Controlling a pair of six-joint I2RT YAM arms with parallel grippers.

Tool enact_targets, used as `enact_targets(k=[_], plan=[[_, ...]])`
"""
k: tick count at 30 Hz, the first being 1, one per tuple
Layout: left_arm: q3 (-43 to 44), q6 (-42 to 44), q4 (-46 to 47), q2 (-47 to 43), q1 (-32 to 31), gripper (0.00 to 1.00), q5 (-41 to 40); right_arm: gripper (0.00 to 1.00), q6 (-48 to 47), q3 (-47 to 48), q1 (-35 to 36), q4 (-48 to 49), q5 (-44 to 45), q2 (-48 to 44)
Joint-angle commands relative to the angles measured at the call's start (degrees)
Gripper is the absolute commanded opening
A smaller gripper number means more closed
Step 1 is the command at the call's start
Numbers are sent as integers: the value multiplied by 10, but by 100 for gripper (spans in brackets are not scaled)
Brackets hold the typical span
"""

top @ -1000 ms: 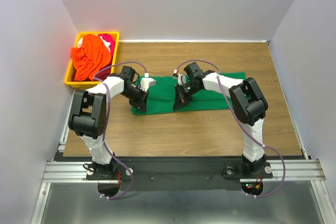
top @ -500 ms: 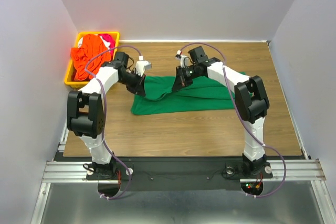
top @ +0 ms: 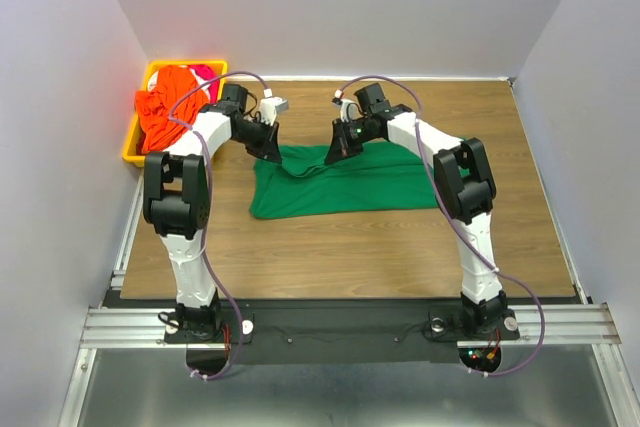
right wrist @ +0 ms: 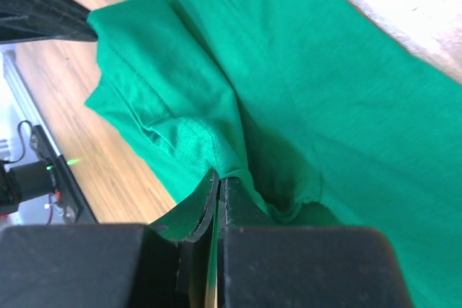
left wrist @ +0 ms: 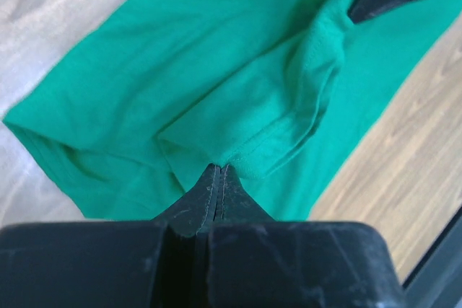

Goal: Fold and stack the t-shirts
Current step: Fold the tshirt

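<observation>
The green t-shirt (top: 345, 182) lies partly folded on the wooden table (top: 400, 247). My left gripper (top: 277, 155) is shut on its near-left hem, and the pinched cloth (left wrist: 238, 156) bunches at the tips. My right gripper (top: 331, 153) is shut on the same edge further right, with the fabric (right wrist: 195, 142) gathered at its tips. Both hold the edge lifted toward the far side of the shirt. The orange t-shirt (top: 168, 107) and a bit of the red-pink t-shirt (top: 203, 73) sit crumpled in the bin.
A yellow-orange plastic bin (top: 135, 152) stands at the far left edge of the table, close to my left arm. White walls close in the left, far and right sides. Bare wood lies to the right of and in front of the green shirt.
Both grippers have moved away from the arm bases toward the far side, carrying the green shirt's near edge up and over. The shirt still looks about as long front to back.
</observation>
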Motion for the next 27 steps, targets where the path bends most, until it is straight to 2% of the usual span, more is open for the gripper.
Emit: enact_targets(k=[1,4,6,7,8,9,12,16,20,24,27], plan=[[35,-19,20,18,7,0,2,0,-13,26,-7,13,15,8],[35,-27,34,30,9,0,-1,1,-13,22,-12,14,22,12],[40,-39,36,37,12,4,-3,9,-11,19,-16,14,28,13],[42,-43,36,39,13,10,-2,14,-10,17,-19,14,28,12],[42,-48,38,38,16,21,10,21,-9,15,-21,14,29,8],[40,-53,45,37,20,25,19,33,-6,10,-23,14,28,6],[36,-76,61,24,34,29,42,43,2,7,-39,15,31,-12],[18,-99,85,-13,49,35,54,46,12,6,-80,15,30,-36],[-13,-93,87,-57,53,35,63,45,0,-45,-109,12,24,-84],[-69,-54,70,-98,36,36,41,44,-70,-114,-125,-5,58,-144],[-87,-37,59,-99,14,36,24,43,-99,-129,-125,-16,71,-161]])
